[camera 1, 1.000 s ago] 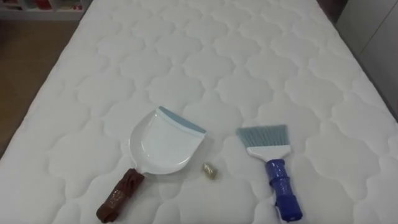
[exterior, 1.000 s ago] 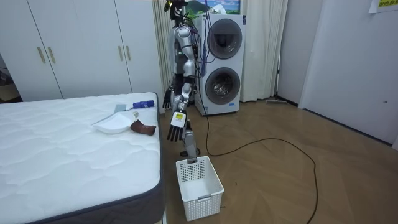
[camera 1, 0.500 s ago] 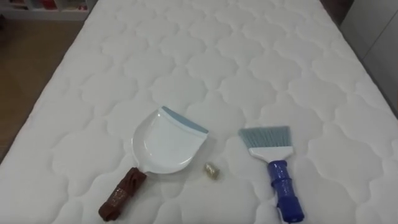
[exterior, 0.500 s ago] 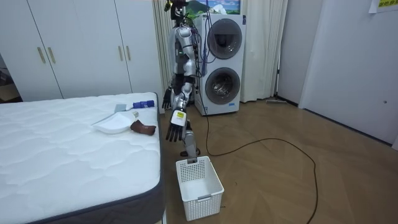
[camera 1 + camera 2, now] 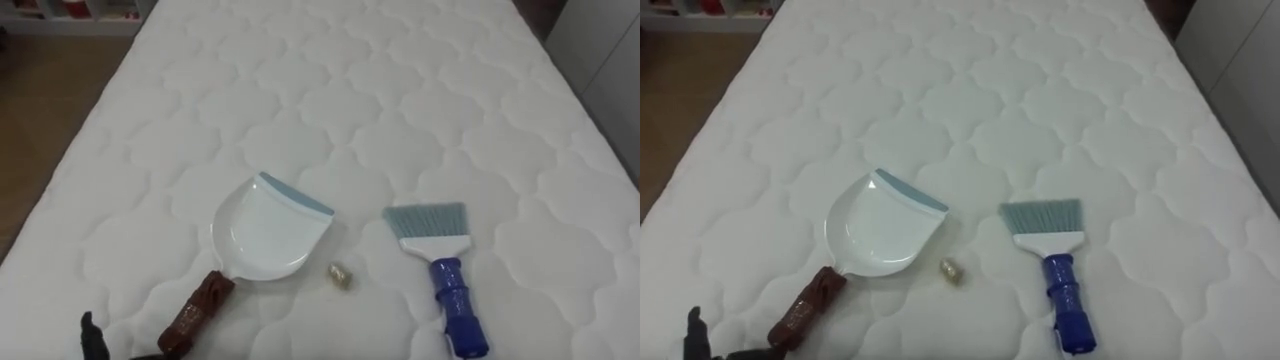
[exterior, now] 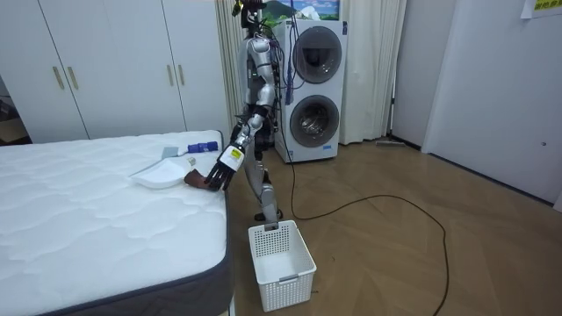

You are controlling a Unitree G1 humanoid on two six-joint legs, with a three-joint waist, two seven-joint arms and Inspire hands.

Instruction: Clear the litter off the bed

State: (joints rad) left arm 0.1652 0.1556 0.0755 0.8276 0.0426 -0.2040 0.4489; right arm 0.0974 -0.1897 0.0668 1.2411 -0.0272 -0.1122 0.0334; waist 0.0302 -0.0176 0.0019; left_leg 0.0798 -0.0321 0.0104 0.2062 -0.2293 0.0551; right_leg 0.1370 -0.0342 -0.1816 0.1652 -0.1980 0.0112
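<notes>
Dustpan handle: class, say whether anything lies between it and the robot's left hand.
Nothing visible does: only bare mattress separates the left hand, at the lower left, from the dustpan's brown handle. The small scrap and the blue brush lie to the right, off that path.

In the upper middle of the room view the robot is a slim figure of silver-grey metal segments with darker joints. Its small dark head carries a tangle of coloured wires, and more thin wires run down the chest. The forearm is pale grey, and the left hand [image 6: 219, 176] is black with a small white tag at its back. A dark cable trails off toward the lower right.
</notes>
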